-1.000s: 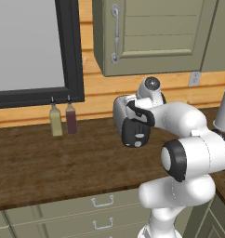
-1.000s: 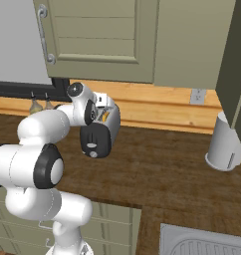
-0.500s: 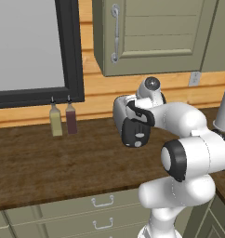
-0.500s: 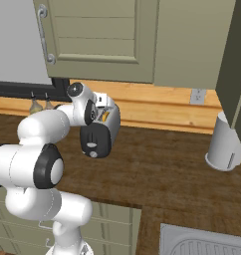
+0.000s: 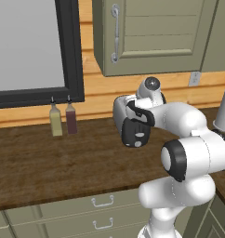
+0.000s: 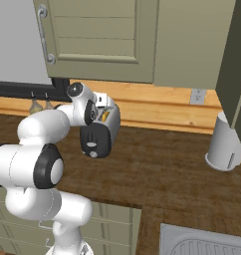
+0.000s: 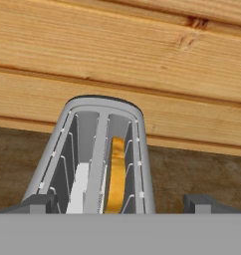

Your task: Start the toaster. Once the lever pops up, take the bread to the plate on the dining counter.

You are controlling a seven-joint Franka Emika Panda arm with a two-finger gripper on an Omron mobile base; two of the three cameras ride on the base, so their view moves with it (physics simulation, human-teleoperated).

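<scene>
The silver-white toaster [image 5: 121, 113] stands on the brown counter against the wood-plank wall, its black end face [image 6: 95, 140] with the knob turned toward the base. In the hand view I look down into the toaster [image 7: 103, 149]. A thin golden-tan slice, the bread [image 7: 115, 174], stands in the right slot, and a pale strip lies in the left slot. My gripper [image 7: 121, 203] hangs just above the toaster's near end, open wide, one fingertip on each side of the body and nothing held. The plate and the dining counter are out of view.
Two small bottles [image 5: 55, 122] [image 5: 71, 118] stand at the wall left of the toaster. A white cylinder [image 6: 224, 144] stands on the counter to the right, near a sink [image 6: 202, 243]. An upper cabinet [image 5: 156, 32] hangs above the toaster.
</scene>
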